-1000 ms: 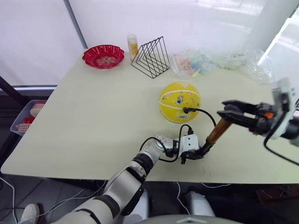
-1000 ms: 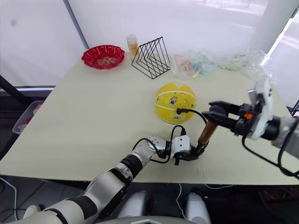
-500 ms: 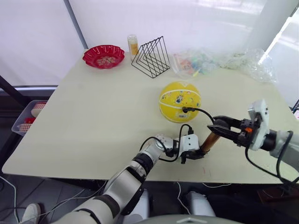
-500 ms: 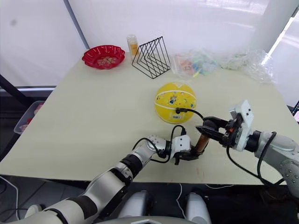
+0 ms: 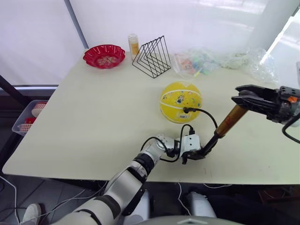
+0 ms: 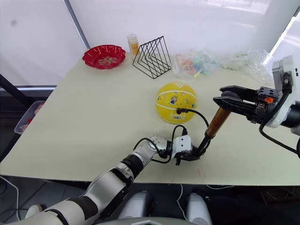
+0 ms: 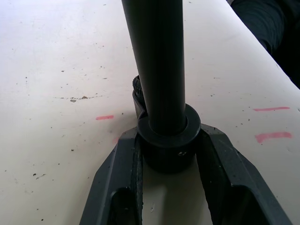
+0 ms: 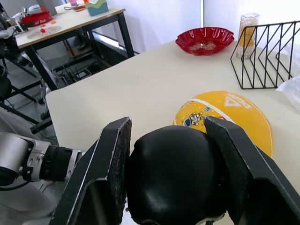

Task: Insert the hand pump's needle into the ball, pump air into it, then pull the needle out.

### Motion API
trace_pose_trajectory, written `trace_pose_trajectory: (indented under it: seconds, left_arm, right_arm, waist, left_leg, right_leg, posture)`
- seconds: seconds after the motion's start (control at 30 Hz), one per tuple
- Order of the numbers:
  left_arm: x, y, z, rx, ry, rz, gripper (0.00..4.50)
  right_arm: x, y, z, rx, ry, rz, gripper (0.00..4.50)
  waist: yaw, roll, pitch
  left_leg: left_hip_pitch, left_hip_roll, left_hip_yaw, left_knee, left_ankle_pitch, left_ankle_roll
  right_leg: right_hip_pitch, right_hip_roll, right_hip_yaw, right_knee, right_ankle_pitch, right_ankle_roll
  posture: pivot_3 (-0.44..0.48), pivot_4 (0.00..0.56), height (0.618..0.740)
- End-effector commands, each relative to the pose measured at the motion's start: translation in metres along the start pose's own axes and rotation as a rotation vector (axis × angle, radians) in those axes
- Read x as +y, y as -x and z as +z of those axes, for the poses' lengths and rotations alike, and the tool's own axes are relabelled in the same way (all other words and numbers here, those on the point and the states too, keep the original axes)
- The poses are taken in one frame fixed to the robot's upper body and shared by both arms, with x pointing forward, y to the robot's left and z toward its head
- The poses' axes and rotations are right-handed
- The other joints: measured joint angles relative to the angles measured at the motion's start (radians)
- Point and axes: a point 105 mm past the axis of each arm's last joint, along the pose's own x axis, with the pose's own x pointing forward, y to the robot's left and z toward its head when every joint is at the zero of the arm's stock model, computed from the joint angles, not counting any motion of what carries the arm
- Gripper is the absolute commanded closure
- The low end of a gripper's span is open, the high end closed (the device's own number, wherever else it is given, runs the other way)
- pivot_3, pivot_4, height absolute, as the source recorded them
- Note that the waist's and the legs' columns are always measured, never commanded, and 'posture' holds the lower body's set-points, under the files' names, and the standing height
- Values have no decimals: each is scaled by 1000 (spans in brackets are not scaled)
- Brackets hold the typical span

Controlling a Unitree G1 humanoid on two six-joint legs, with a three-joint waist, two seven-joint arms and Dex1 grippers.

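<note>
The yellow ball [image 5: 180, 101] rests on the table's middle right. The hand pump [image 5: 230, 120] stands tilted in front of it, its black rod drawn out of the orange-gold barrel. My left gripper [image 5: 198, 154] is shut on the pump's black lower end cap [image 7: 167, 149], low by the table. My right gripper [image 5: 242, 99] is shut on the black handle [image 8: 171, 173] at the raised end. The thin black hose [image 5: 206, 115] arcs to the ball, where the needle's connector [image 5: 186, 110] sits against the ball's front. The pin itself is hidden.
At the table's [image 5: 93, 122] far edge are a red scalloped bowl [image 5: 104, 56], a small bottle [image 5: 133, 45], a black wire rack [image 5: 151, 57] and crumpled plastic bags [image 5: 220, 62]. A bin [image 5: 29, 116] stands on the floor to the left.
My right gripper went down toward the table with the handle, then rose up and to the right, drawing the pump out longer. The left gripper and the ball stayed put.
</note>
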Motion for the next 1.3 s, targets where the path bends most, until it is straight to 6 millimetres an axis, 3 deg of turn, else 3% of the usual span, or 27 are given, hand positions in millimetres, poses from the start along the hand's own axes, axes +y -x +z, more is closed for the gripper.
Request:
trace_pose_trajectory:
  seconds: [0.03, 0.13, 0.23, 0.37, 0.43, 0.57, 0.73, 0.93, 1.03, 1.2, 1.3]
  left_arm:
    - [-44, 20, -86, 306, 198, -100, 3378]
    - [-44, 20, -86, 306, 198, -97, 3378]
    - [-44, 20, -86, 306, 198, -95, 3378]
    - [-43, 20, -86, 308, 196, -96, 3378]
    - [-43, 20, -86, 309, 196, -96, 3378]
    - [-44, 20, -87, 310, 194, -100, 3378]
    - [-45, 20, -87, 311, 195, -103, 3378]
    - [-45, 21, -87, 311, 197, -103, 3378]
    - [-45, 21, -87, 310, 198, -104, 3378]
    - [-45, 20, -87, 310, 197, -105, 3378]
    - [-45, 20, -87, 310, 197, -104, 3378]
  right_arm:
    - [-15, -6, -32, 72, 13, -125, 2527]
    - [-12, -19, -71, 121, -35, -121, 2527]
    - [-11, -24, -94, 152, -47, -134, 2527]
    - [-10, -26, -101, 148, -28, -126, 2527]
    - [-11, -26, -86, 94, 0, -121, 2527]
    - [-20, -11, -23, -66, 79, -119, 2527]
    - [-20, 11, 35, -168, 136, -124, 2527]
    - [-14, 24, 70, -201, 174, -125, 2527]
    - [-19, 21, 58, -170, 137, -143, 2527]
    - [-15, 0, -10, 7, 33, -114, 2527]
    - [-14, -7, -37, 51, -7, -116, 2527]
  waist:
    - [-1, 0, 0]
    - [-2, 0, -1]
    - [-2, 1, -1]
    - [-2, 2, -1]
    - [-3, 3, -1]
    - [-3, 7, 2]
    - [-2, 8, 4]
    - [-3, 8, 4]
    - [-2, 8, 4]
    - [-2, 2, -2]
    - [-4, 2, -2]
  left_leg:
    - [0, 0, 0, 0, 0, 0]
    - [1, 0, -1, 0, 0, 0]
    - [1, 0, -1, 0, 0, 0]
    - [2, 0, -1, 0, 0, 0]
    - [2, 0, -1, 0, 0, 0]
    - [2, 0, 0, 0, 0, 0]
    - [0, -1, -3, 0, 0, 0]
    - [0, -1, 0, 0, 0, 0]
    - [-2, -1, 1, 0, 0, 0]
    - [-2, 0, 0, -2, 0, 0]
    - [-2, 0, 0, -2, 0, 0]
  right_leg:
    - [0, 0, 0, 0, 0, 0]
    - [1, 4, 13, 0, 0, 0]
    - [1, 7, 16, 0, 0, 0]
    - [1, 11, 17, 0, 0, 0]
    - [1, 11, 18, 0, 0, 0]
    - [1, 11, 18, 0, 0, 0]
    - [1, 19, 34, -1, -1, -2]
    - [-1, 18, 40, -1, -1, -2]
    - [-3, 17, 42, -1, -1, -2]
    - [-3, 17, 45, -1, -1, -2]
    - [-4, 16, 47, -1, -1, -2]
  posture:
    - [0, 150, 735]
    - [0, 150, 735]
    - [0, 150, 735]
    - [0, 150, 735]
    - [0, 150, 735]
    - [0, 150, 735]
    - [0, 150, 735]
    - [0, 150, 735]
    - [0, 150, 735]
    - [0, 150, 735]
    - [0, 150, 735]
